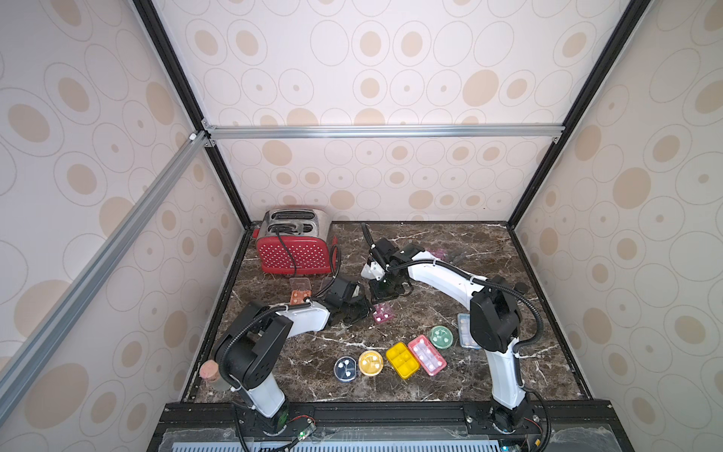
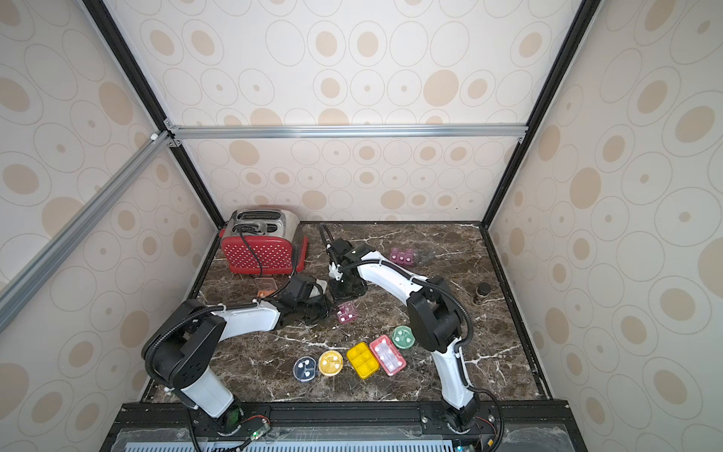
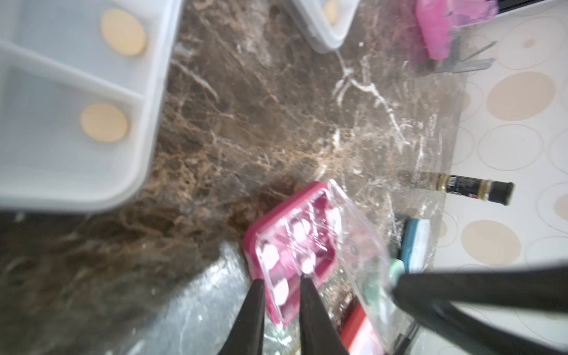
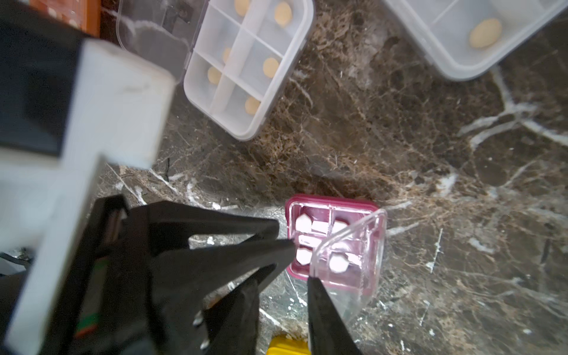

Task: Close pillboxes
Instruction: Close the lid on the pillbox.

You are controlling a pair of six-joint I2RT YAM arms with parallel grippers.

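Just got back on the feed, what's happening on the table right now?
Both arms are working on the maroon pillbox in the middle of the table. The left gripper pinches its rim to steady it, while the right gripper, jaws apart, sits at the clear lid, which stands half raised, not shut. A white pillbox nearby lies open too.

The maroon pillbox point(image 1: 382, 313), white pills point(image 4: 304, 224) inside, sat in front of the toaster point(image 1: 293, 254), clear lid point(image 4: 353, 270) half raised; the orange pillbox point(image 1: 300, 297) lay open nearer it.
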